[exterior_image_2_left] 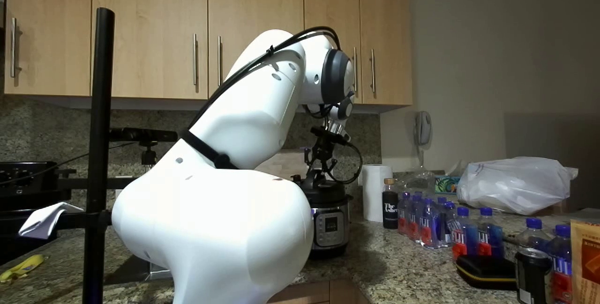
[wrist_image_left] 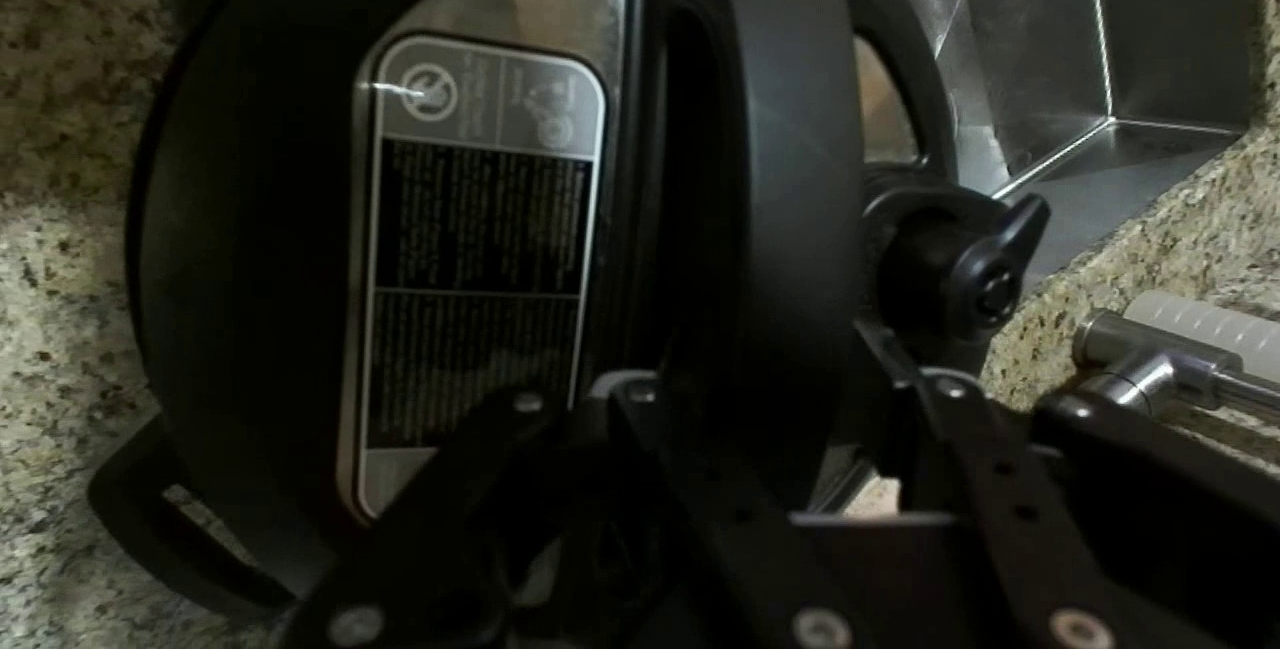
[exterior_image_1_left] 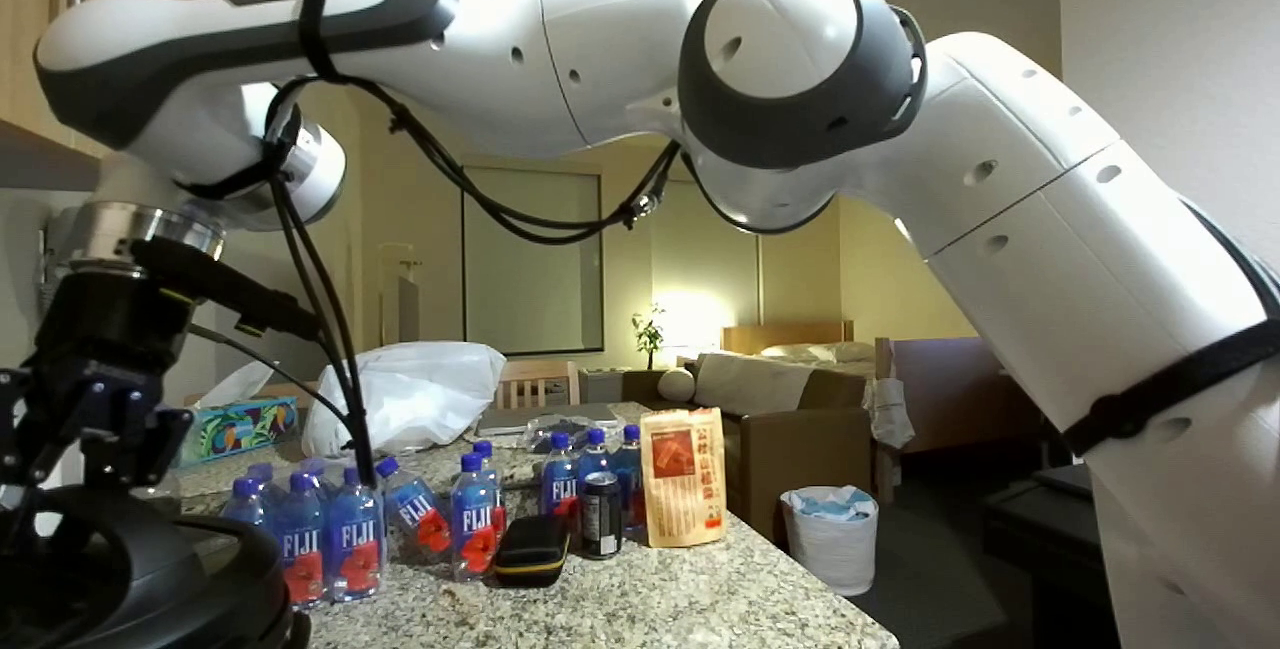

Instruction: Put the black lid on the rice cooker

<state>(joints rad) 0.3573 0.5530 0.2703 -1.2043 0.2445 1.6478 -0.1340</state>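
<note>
The black lid point(wrist_image_left: 240, 259) fills much of the wrist view, with a label plate, an arched handle point(wrist_image_left: 800, 129) and a steam valve point(wrist_image_left: 960, 269). My gripper point(wrist_image_left: 765, 349) has one finger on each side of the handle and is opening. In an exterior view, the gripper point(exterior_image_2_left: 321, 175) points down at the lid point(exterior_image_2_left: 323, 191), which is level on top of the rice cooker point(exterior_image_2_left: 330, 229). No gap shows between lid and cooker there; whether it is fully seated I cannot tell. The lid point(exterior_image_1_left: 220, 579) also shows in an exterior view, where the fingertips are hidden.
A metal sink point(wrist_image_left: 1050, 79) and a faucet point(wrist_image_left: 1150, 359) lie beside the cooker. A paper towel roll point(exterior_image_2_left: 375, 191), a dark bottle point(exterior_image_2_left: 390, 203) and several water bottles point(exterior_image_2_left: 429, 224) stand on the counter point(exterior_image_2_left: 403, 266). Wall cabinets point(exterior_image_2_left: 262, 32) hang overhead.
</note>
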